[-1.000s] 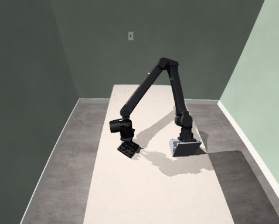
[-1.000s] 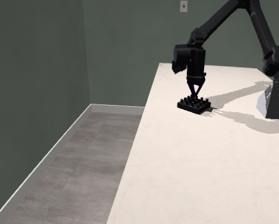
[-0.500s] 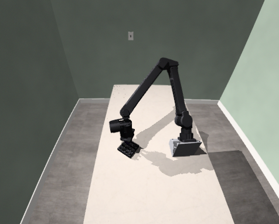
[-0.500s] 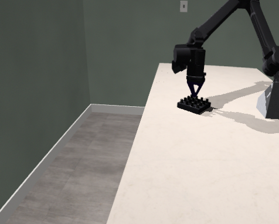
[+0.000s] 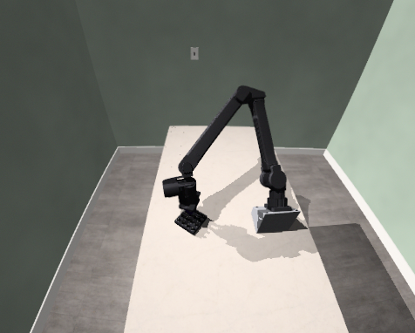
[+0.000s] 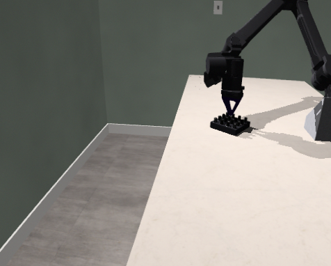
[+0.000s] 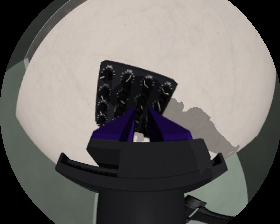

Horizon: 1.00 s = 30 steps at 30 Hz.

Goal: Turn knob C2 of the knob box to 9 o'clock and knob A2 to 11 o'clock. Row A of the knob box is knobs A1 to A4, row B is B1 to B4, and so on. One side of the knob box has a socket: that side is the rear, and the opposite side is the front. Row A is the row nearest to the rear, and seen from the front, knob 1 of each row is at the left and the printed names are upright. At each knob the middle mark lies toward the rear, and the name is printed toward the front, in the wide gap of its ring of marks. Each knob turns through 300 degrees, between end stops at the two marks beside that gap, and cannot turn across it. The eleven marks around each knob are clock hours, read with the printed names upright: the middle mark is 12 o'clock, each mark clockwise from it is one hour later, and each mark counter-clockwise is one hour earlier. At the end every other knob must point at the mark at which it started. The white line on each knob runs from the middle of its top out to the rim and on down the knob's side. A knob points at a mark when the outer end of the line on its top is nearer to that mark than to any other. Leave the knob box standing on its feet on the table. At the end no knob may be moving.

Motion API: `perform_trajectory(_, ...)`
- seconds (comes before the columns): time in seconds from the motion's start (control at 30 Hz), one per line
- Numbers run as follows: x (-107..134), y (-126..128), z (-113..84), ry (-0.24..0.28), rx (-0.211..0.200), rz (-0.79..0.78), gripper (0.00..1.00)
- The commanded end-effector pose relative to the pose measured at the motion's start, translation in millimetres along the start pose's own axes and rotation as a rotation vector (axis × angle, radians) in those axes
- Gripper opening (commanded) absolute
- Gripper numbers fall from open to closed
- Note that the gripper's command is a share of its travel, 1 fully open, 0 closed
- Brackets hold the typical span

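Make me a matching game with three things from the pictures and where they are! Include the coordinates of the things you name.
1. black knob box with black knobs (image 5: pixel 191 221) (image 6: pixel 224 127) (image 7: pixel 112 70)
2. purple-fingered black gripper (image 6: pixel 231 113) (image 7: pixel 141 109)
3. small pale wall outlet plate (image 5: pixel 194 53) (image 6: pixel 218 7)

A. on the green wall
B. standing on the pale table
C. over the box with the knobs

Right pairs: 1-B, 2-C, 3-A
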<state>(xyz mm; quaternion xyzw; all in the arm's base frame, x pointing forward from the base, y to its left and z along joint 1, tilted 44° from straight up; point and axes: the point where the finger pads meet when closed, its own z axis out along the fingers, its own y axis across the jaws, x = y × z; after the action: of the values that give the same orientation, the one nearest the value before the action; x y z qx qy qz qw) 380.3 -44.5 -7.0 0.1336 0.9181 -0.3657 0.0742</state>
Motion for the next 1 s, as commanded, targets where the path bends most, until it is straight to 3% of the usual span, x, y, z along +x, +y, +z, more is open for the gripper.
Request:
perform_trajectory(0.0, -13.3, 9.9, -8.3, -0.032, -0.014, 0.016, 0.18)
perform_trajectory(0.43, -13.2, 9.8, -7.5, -0.031, -0.014, 0.016, 0.18)
perform_trajectory(0.97, -4.0, 1.0, 12.3, -0.004, 0.001, 0.004, 0.18)
